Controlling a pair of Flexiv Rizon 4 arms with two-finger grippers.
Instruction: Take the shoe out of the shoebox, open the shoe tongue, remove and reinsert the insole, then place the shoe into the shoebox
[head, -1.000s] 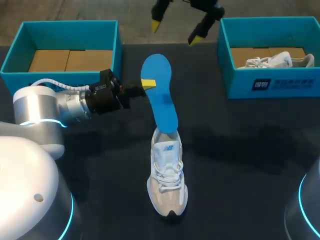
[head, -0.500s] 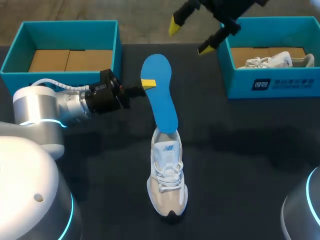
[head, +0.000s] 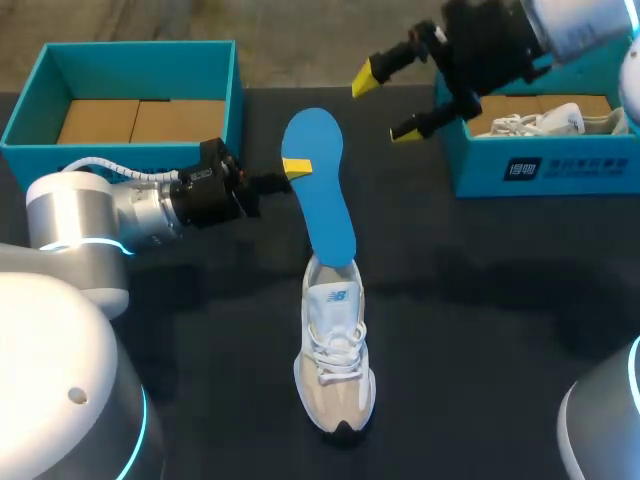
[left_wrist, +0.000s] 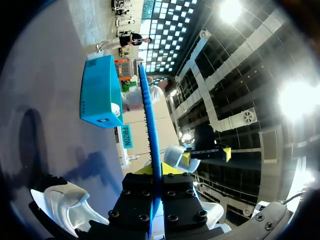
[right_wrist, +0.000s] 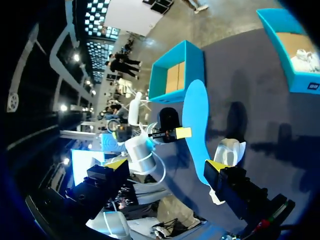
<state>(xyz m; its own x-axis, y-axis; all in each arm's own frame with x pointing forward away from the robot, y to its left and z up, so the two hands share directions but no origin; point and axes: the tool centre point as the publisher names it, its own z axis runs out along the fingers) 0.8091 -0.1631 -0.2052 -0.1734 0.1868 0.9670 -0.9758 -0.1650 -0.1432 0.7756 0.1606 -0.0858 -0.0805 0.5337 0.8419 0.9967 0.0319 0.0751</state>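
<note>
pinching the blue insole upright above the shoe, two shoeboxes at the back of the table

the left shoebox (head: 140, 70) holds brown cardboard (head: 140, 120), and the right shoebox (head: 580, 165) holds a second pale shoe (head: 550, 122). between them, nearer me, the shoe (head: 337, 365) stands on the table (head: 480, 330) with its toe toward me. the insole (head: 322, 195) rises from its heel opening, leaning toward the far edge. my left claw (head: 293, 168) is pressed onto the insole's side edge, one yellow tip on each face. my right claw (head: 385, 103) hangs spread wide above the table, just beside the right shoebox's inner wall and apart from the insole.
</note>
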